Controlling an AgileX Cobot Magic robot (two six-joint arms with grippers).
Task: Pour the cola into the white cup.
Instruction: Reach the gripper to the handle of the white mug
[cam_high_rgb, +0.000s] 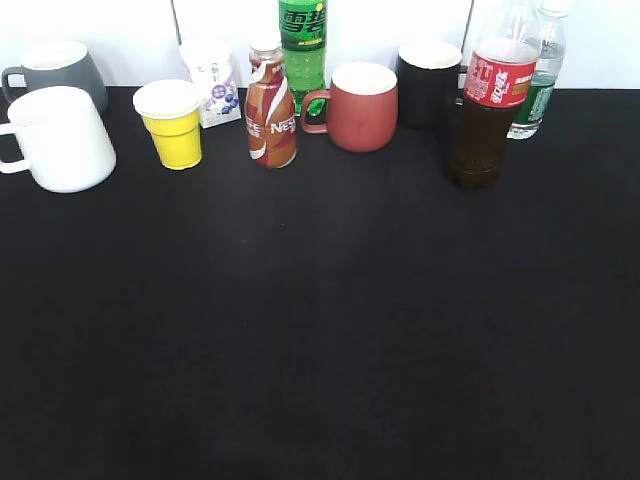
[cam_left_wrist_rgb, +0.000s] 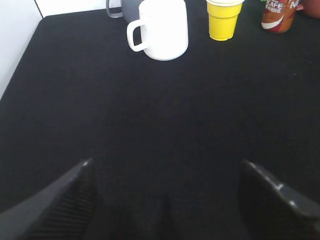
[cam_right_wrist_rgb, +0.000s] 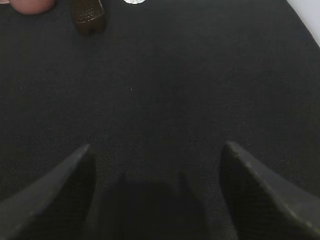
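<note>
A black worktop (cam_high_rgb: 320, 330) carries a row of things along its far edge. At the far left stands a grey mug (cam_high_rgb: 55, 68). Next come a yellow cup (cam_high_rgb: 172, 124), a small white carton (cam_high_rgb: 211, 82), and a brown-and-white coffee bottle (cam_high_rgb: 270, 110) with a green soda bottle (cam_high_rgb: 302, 45) behind it. Further right sit a red mug (cam_high_rgb: 360, 106), a black mug (cam_high_rgb: 428, 82) and a clear water bottle (cam_high_rgb: 540, 75).

The cola (cam_high_rgb: 487, 110) stands upright far right of the white cup (cam_high_rgb: 62, 138).
</note>
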